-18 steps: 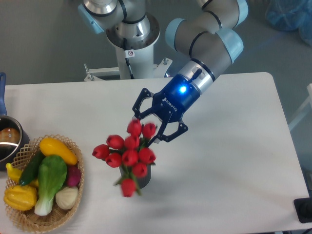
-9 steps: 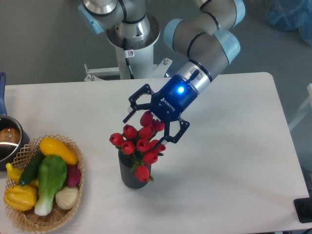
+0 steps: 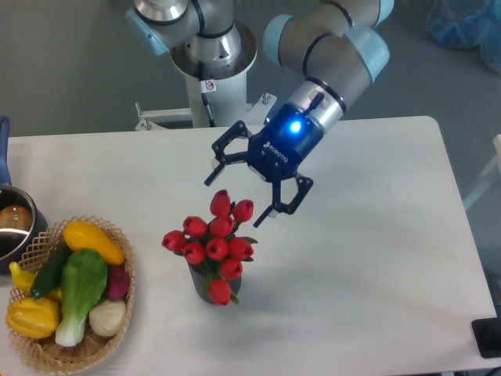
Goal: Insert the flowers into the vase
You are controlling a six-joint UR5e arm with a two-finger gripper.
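i am holding my tool [image 3: 239,197] spread wide with nothing between its fingers, hovering just above and behind the flowers [image 3: 211,243]. the red heads are bunching over the vase [image 3: 202,280], which is sitting near the middle of the tabletop [image 3: 376,258], and the blooms are covering most of its dark body, so i cannot tell how deep the stems are sitting in it.

what is worrying me: the lower finger is hanging very near the top tulips. if i am pulling away low or sideways, i judge that finger could be catching a head or leaf and dragging the bunch out, or tipping the small vase over. the bunch is also looking top-heavy and leaning toward the front, with one head drooping down over the near side, so a light knock could be enough to topple it.

for room, i am seeing bare tabletop to the right and behind the vase, well clear of any edge. to the left, the wicker basket [image 3: 117,235] of toy vegetables [image 3: 78,282] is sitting near, and the metal pot [image 3: 14,227] beyond it at the left edge. going straight up looks to be the safest way for me.
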